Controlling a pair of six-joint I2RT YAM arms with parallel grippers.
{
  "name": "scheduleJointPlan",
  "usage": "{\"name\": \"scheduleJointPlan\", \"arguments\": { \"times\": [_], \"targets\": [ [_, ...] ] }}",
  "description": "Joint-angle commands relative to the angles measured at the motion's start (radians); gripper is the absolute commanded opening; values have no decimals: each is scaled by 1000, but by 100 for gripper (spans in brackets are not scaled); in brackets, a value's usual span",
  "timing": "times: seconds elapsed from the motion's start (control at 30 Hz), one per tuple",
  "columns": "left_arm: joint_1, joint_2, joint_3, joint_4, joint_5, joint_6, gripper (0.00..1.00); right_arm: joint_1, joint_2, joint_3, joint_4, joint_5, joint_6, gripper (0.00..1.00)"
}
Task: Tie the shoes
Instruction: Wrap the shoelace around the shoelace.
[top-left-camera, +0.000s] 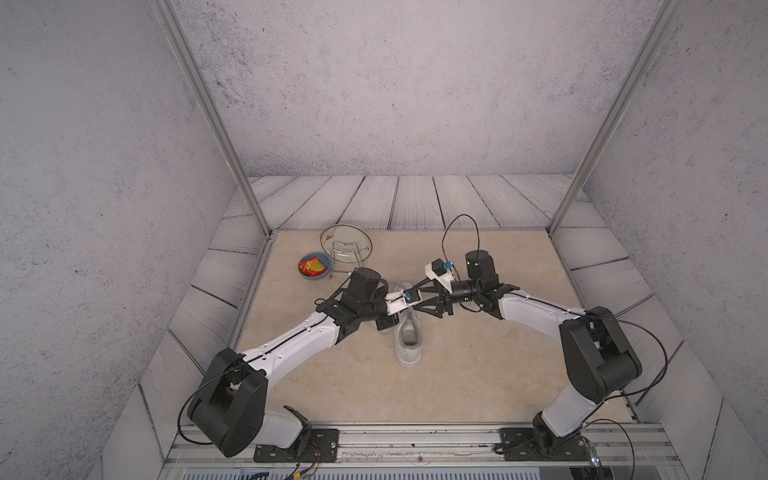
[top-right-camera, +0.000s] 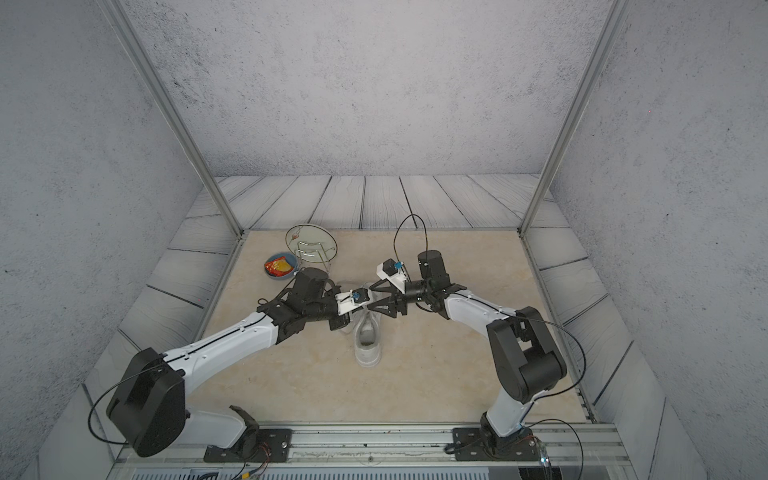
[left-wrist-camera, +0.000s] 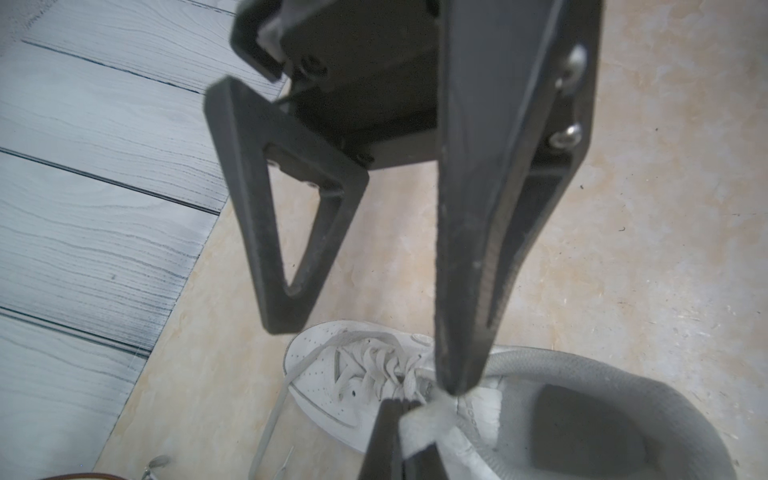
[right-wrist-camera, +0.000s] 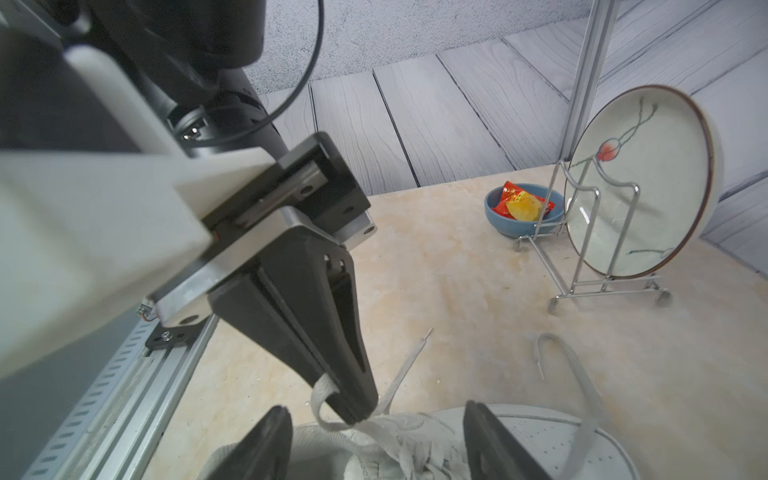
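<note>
The beige stone-patterned counter (top-left-camera: 478, 374) carries everything. The left arm (top-left-camera: 291, 345) extends in from the near left and the right arm (top-left-camera: 536, 311) from the near right, and the two meet above the middle. There a white shoe (top-left-camera: 409, 338) stands on its sole at the centre of the counter, toe far and heel near, as both top views show. Well apart from it, at the far left, a pale plate (right-wrist-camera: 640, 183) with a dark rim leans upright in a wire rack (right-wrist-camera: 611, 292). Just left of the rack sits a blue bowl (right-wrist-camera: 519, 224) holding a red and yellow packet (right-wrist-camera: 521, 201). The left hand (right-wrist-camera: 353, 411) hangs over the laced part of the shoe, clenched on a flat white lace (right-wrist-camera: 322, 392) that loops up to its tips. The right hand (left-wrist-camera: 370, 357) faces it from the right, released. Its fingers (left-wrist-camera: 286, 249) stand well apart, and in the right wrist view the left hand's tips lie between them. Other lace ends trail on the counter.
</note>
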Motion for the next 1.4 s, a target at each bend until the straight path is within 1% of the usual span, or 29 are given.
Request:
{"name": "scheduleJointPlan", "arguments": {
  "times": [0.0, 0.2, 0.37, 0.5, 0.7, 0.77, 0.87, 1.07, 1.1, 1.17, 1.23, 1.3, 1.37],
  "targets": [
    [5, 9, 26, 22, 21, 5, 0, 11, 33, 20, 22, -30, 39, 67],
    [6, 8, 26, 22, 15, 2, 0, 21, 34, -4, 43, -18, 57, 67],
    [5, 10, 29, 20, 13, -2, 0, 32, 37, -5, 47, -1, 64, 62],
    [5, 11, 30, 16, 13, 1, 0, 37, 49, 6, 40, 4, 71, 54],
    [5, 9, 32, 16, 11, -4, 0, 44, 54, 11, 11, -4, 60, 45],
    [7, 10, 32, 15, 12, -6, 0, 46, 54, 13, -1, -4, 52, 37],
    [6, 11, 35, 11, 11, -7, 0, 47, 54, 19, -13, -8, 52, 22],
    [7, 3, 32, 0, -7, -7, 0, 46, 41, 25, -35, 1, 44, 0],
    [7, 2, 33, -6, -12, -7, 3, 46, 36, 26, -41, 4, 41, 0],
    [10, -6, 33, -22, -19, -7, 15, 46, 28, 25, -53, 13, 34, 0],
    [21, -26, 27, -37, -16, -18, 30, 46, 18, 21, -59, 26, 23, 0],
    [49, -55, 13, -28, -5, -56, 43, 46, 8, 16, -60, 35, 20, 0],
    [84, -82, -1, -6, 17, -112, 49, 47, 2, 13, -59, 39, 20, 0]
  ]
}}
